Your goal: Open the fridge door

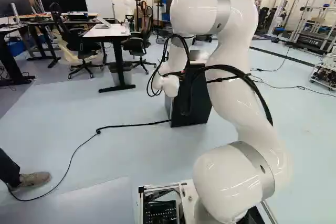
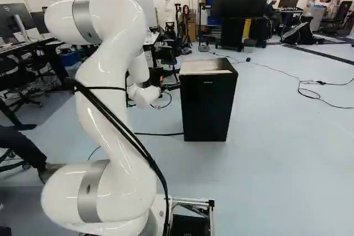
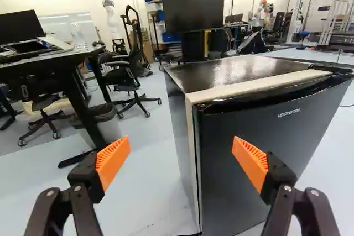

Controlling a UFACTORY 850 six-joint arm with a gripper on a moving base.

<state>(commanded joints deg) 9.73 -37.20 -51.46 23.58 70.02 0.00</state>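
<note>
In the right base view my gripper (image 2: 170,85) is partly visible at the upper left side of the black fridge (image 2: 206,109). The wrist view shows the gripper (image 3: 181,158) open, its orange-padded fingers wide apart with nothing gripped. Ahead of it stands the fridge, with a dark top (image 3: 227,73) and a pale strip along its front edge. The dark door (image 3: 249,158) appears closed. Its upright edge beside the pale strip lies ahead of the gap between the fingers; one finger overlaps the door front in view. Whether that finger touches the door, I cannot tell.
A black cable (image 1: 126,126) runs over the floor from the fridge. Beyond are a white-topped table (image 1: 107,31), a bin (image 3: 105,120) and office chairs (image 3: 130,75). A person's foot (image 1: 32,179) is at the left of the left base view. Another robot (image 2: 168,9) stands farther back.
</note>
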